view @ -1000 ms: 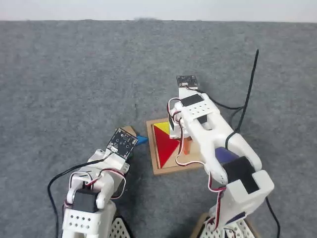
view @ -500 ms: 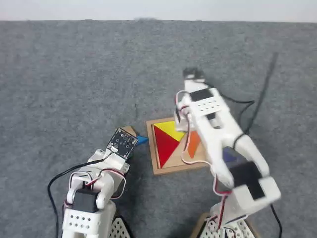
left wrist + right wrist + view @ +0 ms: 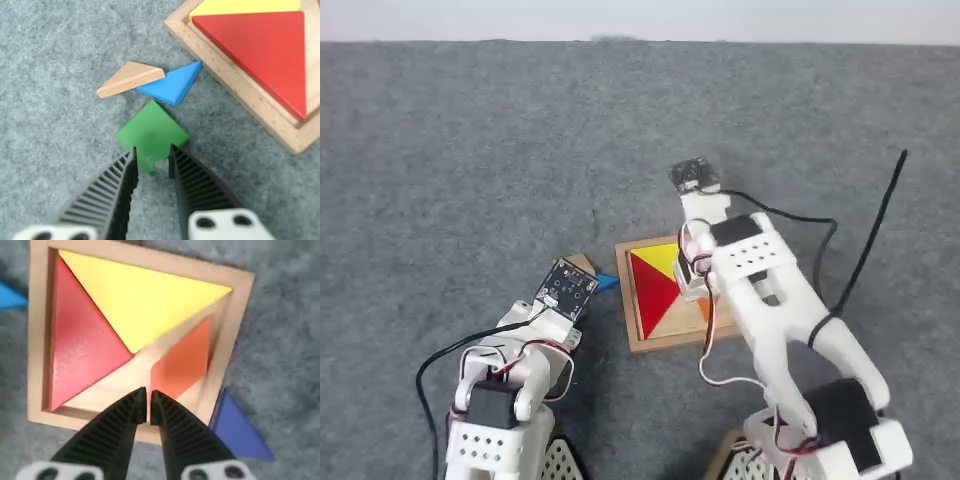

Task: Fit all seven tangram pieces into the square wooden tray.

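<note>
**Tray Part-Filled: Three Pieces Seated, Four Outside**

The square wooden tray (image 3: 624, 295) lay near the middle of the grey mat (image 3: 470, 150). Three pieces sat inside it: a red triangle (image 3: 82, 347) at the left, a yellow triangle (image 3: 140, 305) along the far side, and an orange parallelogram (image 3: 182, 360) at the right. A dark blue triangle (image 3: 237, 432) lay on the mat just beside the tray's right rim. Left of the tray lay a green square (image 3: 152, 132), a light blue triangle (image 3: 172, 82) and a plain wood triangle (image 3: 130, 78), all close together.

The left gripper (image 3: 152, 155) had its jaws narrowly parted, with the near corner of the green square between the tips. No firm hold could be confirmed. The right gripper (image 3: 148, 395) hung over the tray's bare floor with its jaws almost closed and empty.

Handling, as judged: the pieces are likely light, stiff and thin, with smooth painted faces. The green square is best taken across two parallel edges, since a corner hold would probably let it pivot or slip
</note>
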Robot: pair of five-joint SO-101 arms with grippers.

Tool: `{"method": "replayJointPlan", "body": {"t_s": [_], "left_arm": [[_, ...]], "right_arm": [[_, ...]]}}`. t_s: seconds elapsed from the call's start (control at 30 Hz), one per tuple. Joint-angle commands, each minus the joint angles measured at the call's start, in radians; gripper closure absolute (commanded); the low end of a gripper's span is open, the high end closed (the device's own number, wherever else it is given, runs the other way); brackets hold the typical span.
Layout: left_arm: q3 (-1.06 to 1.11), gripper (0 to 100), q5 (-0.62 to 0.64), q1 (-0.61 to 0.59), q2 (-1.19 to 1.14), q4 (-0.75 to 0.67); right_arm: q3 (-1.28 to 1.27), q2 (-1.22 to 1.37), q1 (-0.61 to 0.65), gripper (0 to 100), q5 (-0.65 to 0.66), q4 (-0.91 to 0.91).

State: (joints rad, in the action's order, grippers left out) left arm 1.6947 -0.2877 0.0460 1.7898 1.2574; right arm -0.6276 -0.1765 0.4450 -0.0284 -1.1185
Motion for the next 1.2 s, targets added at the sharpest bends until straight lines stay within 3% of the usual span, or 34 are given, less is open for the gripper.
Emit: {"method": "replayJointPlan", "body": {"t_s": [0.0,0.4,0.8,1.03,1.17], "left_arm": [[-0.012,90,-0.008,-0.006,0.012,-0.002],[-0.012,90,-0.008,-0.006,0.012,-0.002],[-0.012,90,-0.008,-0.006,0.012,-0.002],[-0.012,90,-0.008,-0.006,0.012,-0.002],[-0.012,90,-0.008,-0.006,0.012,-0.002]], "right_arm": [[0.006,0.019,0.002,97.6,0.021,0.027],[0.0,0.15,0.013,97.6,0.023,0.036],[-0.023,0.07,0.254,97.6,0.055,0.041],[-0.031,-0.2,0.113,97.6,0.064,0.085],[-0.04,-0.165,0.039,97.6,0.114,0.117]]}}
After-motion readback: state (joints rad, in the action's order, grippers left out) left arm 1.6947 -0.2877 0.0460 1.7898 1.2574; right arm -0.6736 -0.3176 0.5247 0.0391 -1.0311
